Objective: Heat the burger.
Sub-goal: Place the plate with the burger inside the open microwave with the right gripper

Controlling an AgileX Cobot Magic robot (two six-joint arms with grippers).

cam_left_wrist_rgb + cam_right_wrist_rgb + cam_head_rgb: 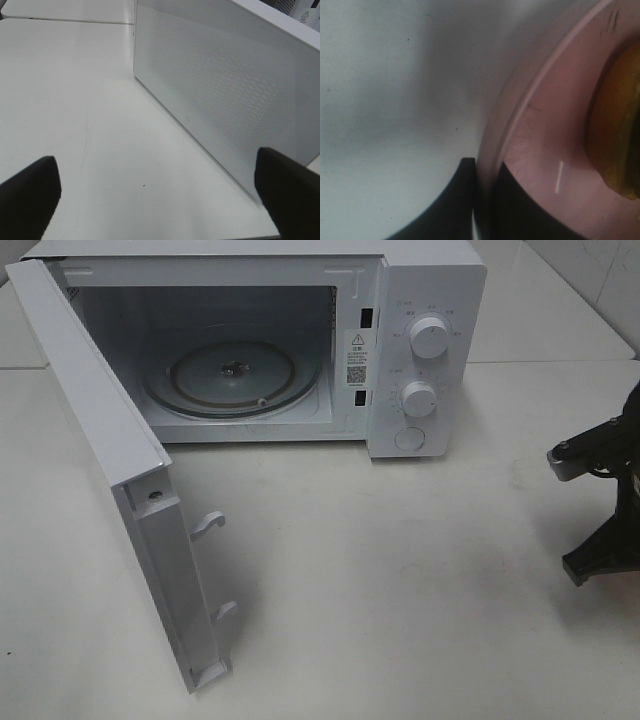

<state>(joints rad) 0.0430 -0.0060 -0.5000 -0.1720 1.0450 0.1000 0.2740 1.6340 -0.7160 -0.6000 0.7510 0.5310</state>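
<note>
a white table [400, 590] fills the view from the high camera, and at its back stands a white microwave [440, 280] with its door [100, 420] swung wide open toward the left front; two latch hooks [208, 525] stick out of the door's free edge

inside the cavity lies a round glass turntable [225, 375], bare

the control panel to the right of the cavity carries an upper knob [429, 337], a lower knob [419, 398] and a round button [409, 438] under them

the right arm [600, 490] shows only as black parts at the right edge of the high view, well apart from the microwave

a round pink plate [545, 125] appears only in the right wrist view, held up off the table, with the burger [615, 130] lying on it; just a slice of the glossy golden-brown bun is visible at the picture's edge

the right gripper [487, 200] is clamped on the plate's rim, one dark finger outside the rim and the other on the inner side

the left gripper [160, 200] has its fingertips [30, 195] spread wide with nothing between them, hanging above the table just beside the dotted outer face of the door
</note>
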